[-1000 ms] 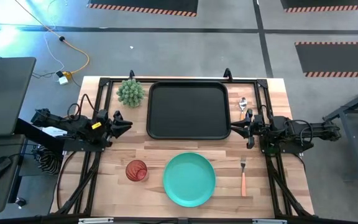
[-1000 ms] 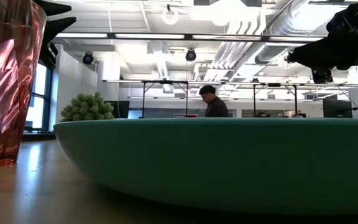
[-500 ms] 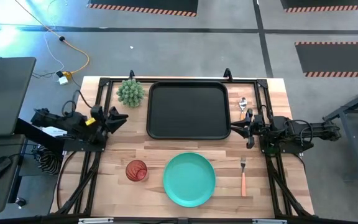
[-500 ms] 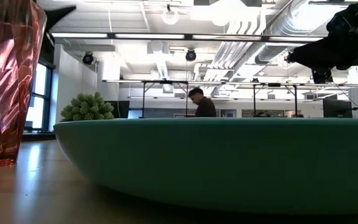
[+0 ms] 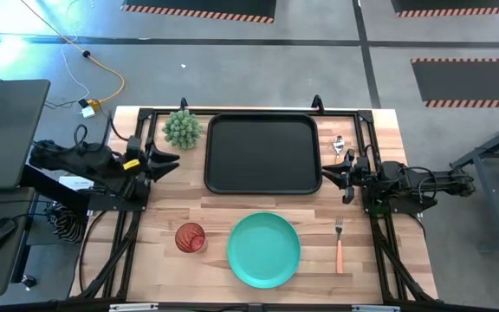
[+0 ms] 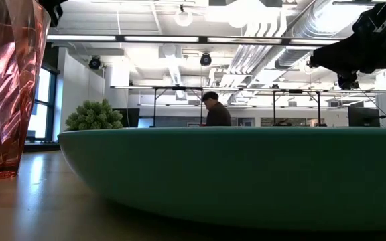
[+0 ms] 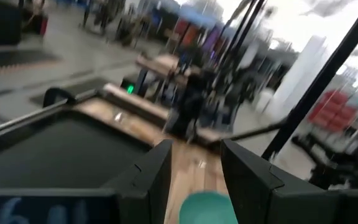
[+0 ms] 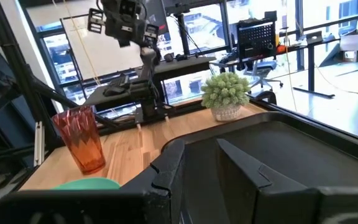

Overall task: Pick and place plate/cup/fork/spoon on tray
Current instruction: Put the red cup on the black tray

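The black tray (image 5: 262, 154) lies at the table's far middle. The teal plate (image 5: 264, 250) rests flat near the front edge, with the red cup (image 5: 190, 237) standing upright to its left. The fork (image 5: 339, 243) lies to the plate's right, tines toward the far edge. The spoon's silver bowl (image 5: 339, 144) shows right of the tray; my right arm hides its handle. My left gripper (image 5: 168, 162) is open and empty, raised left of the tray. My right gripper (image 5: 342, 178) is open and empty at the tray's right edge. The cup (image 8: 79, 138) and tray (image 8: 291, 149) show in the right wrist view.
A green spiky plant (image 5: 182, 128) stands at the tray's far left corner. Black frame rails run along the table's left and right sides (image 5: 128, 234). A person (image 6: 214, 110) is in the room beyond the table. Bare wood lies between tray and plate.
My left gripper has risen, leaving the top of the low view; it stays open. My right arm has kept still. The person in the background has walked to the left.
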Robot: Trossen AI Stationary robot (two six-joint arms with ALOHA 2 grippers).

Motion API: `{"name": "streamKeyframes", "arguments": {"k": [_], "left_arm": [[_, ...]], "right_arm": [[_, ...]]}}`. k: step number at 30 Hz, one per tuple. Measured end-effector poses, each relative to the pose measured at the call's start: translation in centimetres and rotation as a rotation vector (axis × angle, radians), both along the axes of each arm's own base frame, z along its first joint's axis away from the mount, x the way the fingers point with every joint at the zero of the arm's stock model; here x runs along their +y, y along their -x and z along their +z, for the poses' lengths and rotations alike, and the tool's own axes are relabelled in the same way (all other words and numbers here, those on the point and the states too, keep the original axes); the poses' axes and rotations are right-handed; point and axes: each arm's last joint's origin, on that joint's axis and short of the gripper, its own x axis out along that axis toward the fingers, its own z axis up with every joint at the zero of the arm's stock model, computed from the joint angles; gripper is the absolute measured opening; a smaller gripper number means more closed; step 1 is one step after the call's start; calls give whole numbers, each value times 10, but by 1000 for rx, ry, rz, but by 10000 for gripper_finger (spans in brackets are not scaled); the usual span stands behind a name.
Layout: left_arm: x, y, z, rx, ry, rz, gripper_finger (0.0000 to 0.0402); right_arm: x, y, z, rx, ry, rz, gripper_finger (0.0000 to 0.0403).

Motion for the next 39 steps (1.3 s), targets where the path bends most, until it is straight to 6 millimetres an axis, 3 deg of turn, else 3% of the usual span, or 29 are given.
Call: {"name": "streamKeyframes", "arguments": {"k": [7, 15, 21, 29, 39], "left_arm": [[-6, -12, 28, 206, -19, -79, 127], [-17, -34, 42, 420, 8, -206, 127], [-26, -52, 39, 509, 41, -313, 127], [-35, -65, 21, 702, 151, -397, 127], [-58, -80, 2, 853, 158, -454, 127]], "right_arm": [[0, 0, 5, -50, -4, -3, 83], [-2, 2, 13, -158, -132, -59, 83], [-3, 2, 13, -160, -147, -72, 83], [-3, 2, 12, -158, -147, -72, 83], [-3, 2, 12, -157, -147, -72, 83]]}}
